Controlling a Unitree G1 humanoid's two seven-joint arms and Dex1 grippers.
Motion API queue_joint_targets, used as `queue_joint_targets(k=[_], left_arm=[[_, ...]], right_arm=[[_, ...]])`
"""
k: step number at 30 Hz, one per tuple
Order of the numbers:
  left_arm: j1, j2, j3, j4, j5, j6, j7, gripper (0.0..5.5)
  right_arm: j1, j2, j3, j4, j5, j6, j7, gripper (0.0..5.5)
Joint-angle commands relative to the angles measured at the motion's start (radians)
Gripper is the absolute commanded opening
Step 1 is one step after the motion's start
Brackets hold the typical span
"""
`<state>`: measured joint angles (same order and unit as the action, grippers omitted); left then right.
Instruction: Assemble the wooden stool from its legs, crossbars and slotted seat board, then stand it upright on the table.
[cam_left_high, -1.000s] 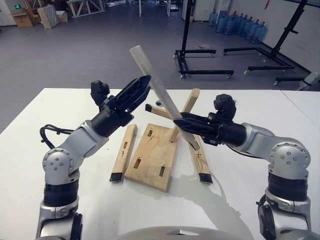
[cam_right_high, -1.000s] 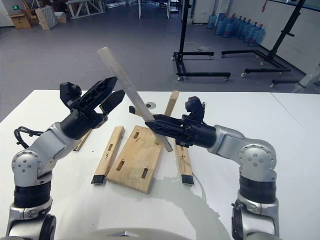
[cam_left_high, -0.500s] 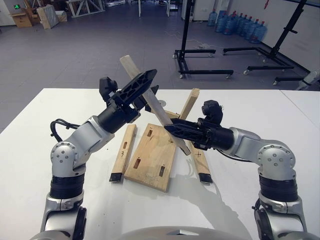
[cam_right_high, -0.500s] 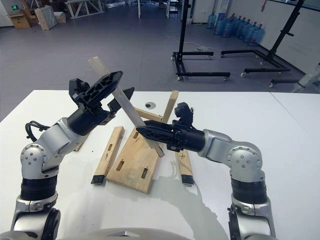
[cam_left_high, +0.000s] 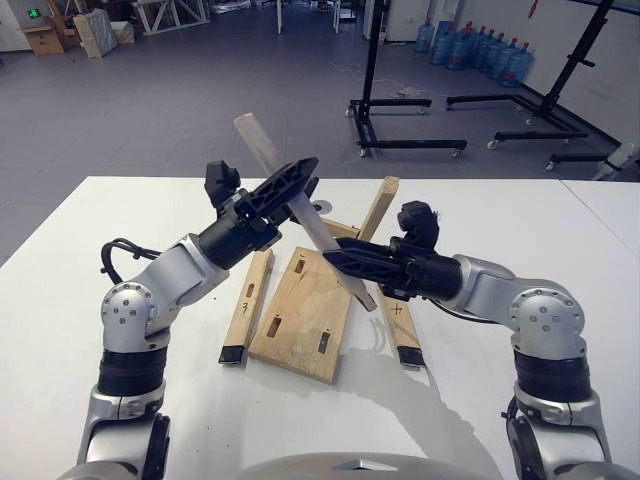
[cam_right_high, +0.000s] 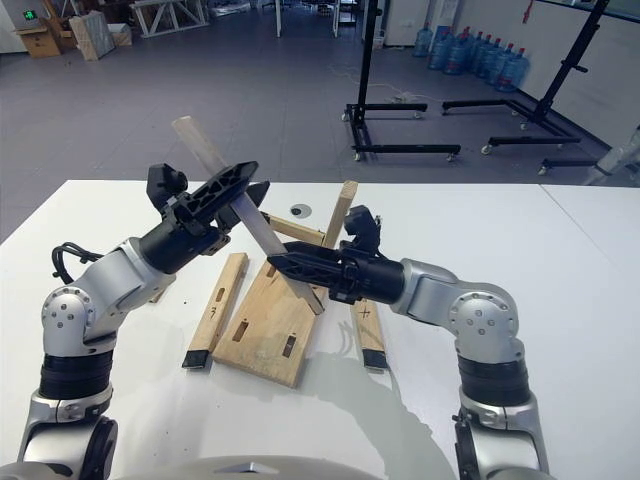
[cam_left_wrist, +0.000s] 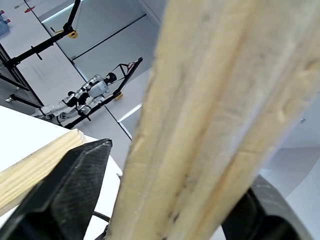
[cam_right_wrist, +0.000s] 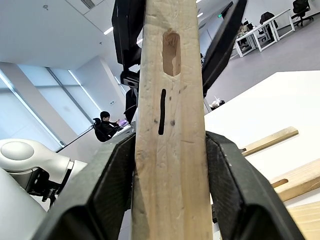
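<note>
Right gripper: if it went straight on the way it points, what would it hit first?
The right gripper, shut on the wooden leg, points toward the robot's left. Straight on, it would probably meet the left arm's wrist, just behind the left gripper; depth is uncertain.

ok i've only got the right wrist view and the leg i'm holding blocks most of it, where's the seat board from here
Observer: The seat board lies flat on the table, slots up. It is under the lower end of the leg that your right gripper holds.
Operator: and the other legs
Observer: A second leg lies flat just left of the board and a third leg just right of it. Each has a black cap at its near end.
Operator: how's my leg angled
Observer: It slants steeply. Its top end is high over the table's far side, toward the robot's left, and its bottom end is near the board's right edge.
</note>
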<state>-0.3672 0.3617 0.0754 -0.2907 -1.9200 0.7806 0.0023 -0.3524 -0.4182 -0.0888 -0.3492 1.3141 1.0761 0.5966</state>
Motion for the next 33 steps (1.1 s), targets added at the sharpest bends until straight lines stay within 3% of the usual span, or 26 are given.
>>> queue_joint_targets(k=[1, 9, 10, 18, 26, 28, 33], left_arm=[[0.009, 0.017, 0.012, 0.021, -0.007, 0.005, 0.021, 2.51], [0.018, 0.015, 0.028, 0.010, -0.010, -0.006, 0.029, 2.38], [0.019, 0.017, 0.029, 0.013, -0.008, -0.005, 0.028, 2.38], [0.038, 0.034, 0.040, 0.025, 0.076, 0.008, -0.007, 2.04], [0.041, 0.141, 0.119, 0.007, 0.319, -0.007, -0.132, 2.02], [0.049, 0.175, 0.139, -0.024, 0.411, -0.023, -0.182, 2.02], [0.067, 0.233, 0.154, -0.090, 0.628, -0.068, -0.289, 2.02]], right_arm=[[-0.024, -0.006, 0.004, -0.002, -0.007, -0.016, 0.009, 2.08], [-0.010, -0.014, 0.019, 0.004, -0.049, -0.038, 0.038, 2.08], [-0.007, -0.017, 0.023, 0.005, -0.057, -0.038, 0.038, 2.45], [0.042, -0.068, 0.052, -0.023, -0.100, -0.035, 0.087, 3.83], [0.075, -0.340, -0.119, -0.035, -0.163, -0.085, 0.299, 5.27], [0.119, -0.389, -0.093, -0.058, -0.227, -0.125, 0.372, 5.40], [0.215, -0.395, 0.146, -0.131, -0.568, -0.388, 0.457, 5.40]])
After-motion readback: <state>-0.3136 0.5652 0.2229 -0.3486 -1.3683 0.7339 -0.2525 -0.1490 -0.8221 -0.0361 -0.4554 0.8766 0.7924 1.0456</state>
